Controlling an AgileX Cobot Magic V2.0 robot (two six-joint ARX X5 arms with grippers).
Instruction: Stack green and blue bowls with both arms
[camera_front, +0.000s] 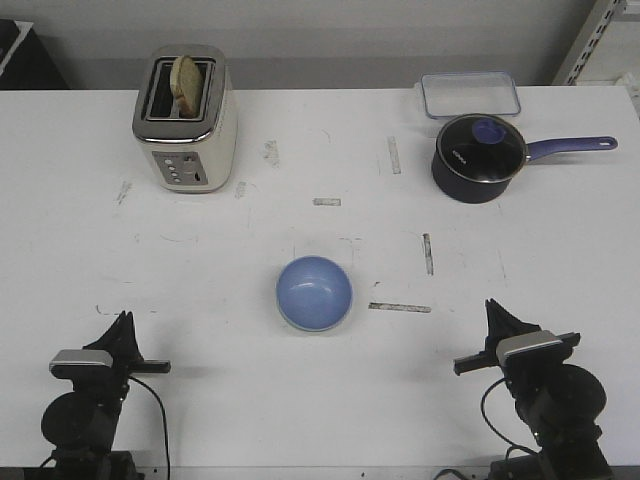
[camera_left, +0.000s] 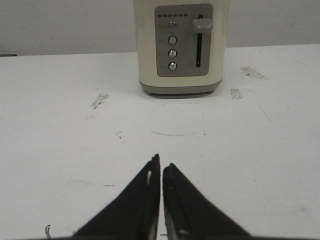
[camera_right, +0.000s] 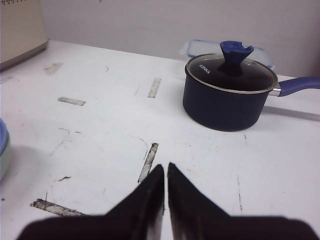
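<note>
The pale blue bowl (camera_front: 314, 290) sits upright on the white table (camera_front: 220, 260), near the middle and between the two arms. In the right wrist view its blue rim (camera_right: 2, 131) shows at the frame's edge above a pale mint green wall (camera_right: 3, 160), so the blue bowl seems to sit inside the green one. The green bowl is hidden in the front view. My left gripper (camera_front: 122, 320) (camera_left: 161, 164) is shut and empty, low at the near left. My right gripper (camera_front: 492, 308) (camera_right: 165, 167) is shut and empty at the near right. Both are well clear of the bowls.
A cream toaster (camera_front: 185, 118) (camera_left: 180, 47) with a slice of bread stands at the far left. A dark saucepan (camera_front: 478, 157) (camera_right: 227, 97) with a glass lid and purple handle stands at the far right. A clear lidded box (camera_front: 470, 95) lies behind it.
</note>
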